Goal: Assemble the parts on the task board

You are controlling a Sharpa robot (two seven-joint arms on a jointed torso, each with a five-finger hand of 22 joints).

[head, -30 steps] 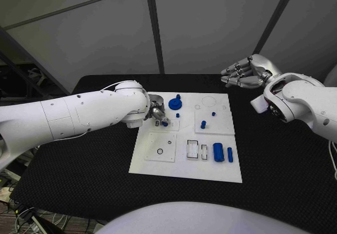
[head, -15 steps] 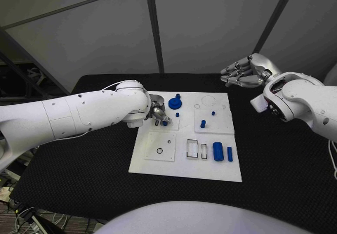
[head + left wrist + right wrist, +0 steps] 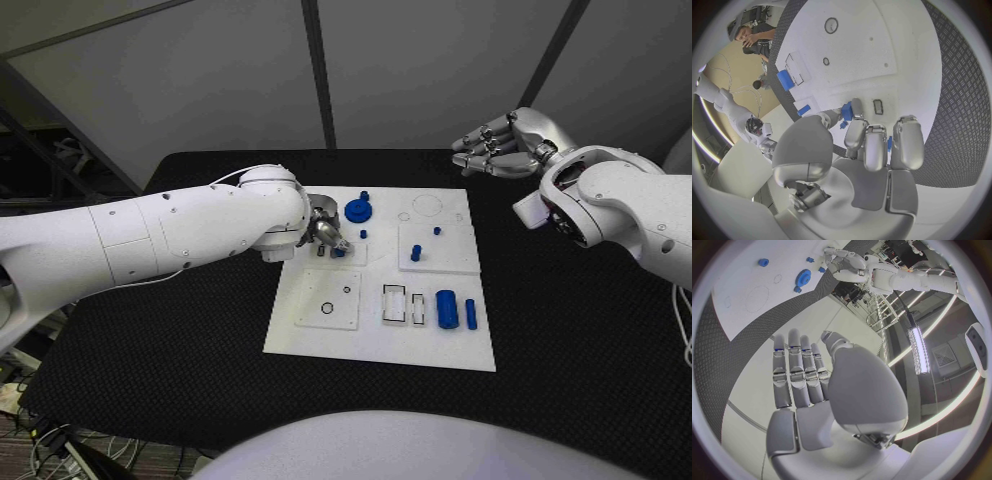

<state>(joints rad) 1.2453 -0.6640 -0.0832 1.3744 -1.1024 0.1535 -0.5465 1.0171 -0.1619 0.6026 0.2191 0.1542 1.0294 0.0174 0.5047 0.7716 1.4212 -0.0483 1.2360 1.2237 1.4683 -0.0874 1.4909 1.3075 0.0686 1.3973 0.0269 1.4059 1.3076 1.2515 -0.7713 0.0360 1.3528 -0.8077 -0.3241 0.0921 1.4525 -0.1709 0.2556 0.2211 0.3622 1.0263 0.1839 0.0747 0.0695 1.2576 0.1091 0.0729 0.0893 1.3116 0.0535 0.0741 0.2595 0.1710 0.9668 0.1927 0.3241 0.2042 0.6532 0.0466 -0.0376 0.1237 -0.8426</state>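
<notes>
The white task board (image 3: 381,335) lies mid-table. My left hand (image 3: 325,234) hovers low over its rear left corner and pinches a small blue part (image 3: 338,252) between thumb and finger; the left wrist view shows that part (image 3: 846,112) at the fingertips. On the board stand a blue round disc (image 3: 358,211), a short peg (image 3: 415,254) and two tiny pegs (image 3: 362,235). A blue cylinder (image 3: 446,309) and a thin blue bar (image 3: 470,314) lie near the front right. My right hand (image 3: 505,143) hangs raised past the board's rear right corner, fingers extended, holding nothing (image 3: 811,385).
Rectangular slots (image 3: 394,303) and a round hole (image 3: 329,309) sit in the board's front half. The black table (image 3: 577,330) spreads wide on both sides of the board. A grey wall panel stands behind the table.
</notes>
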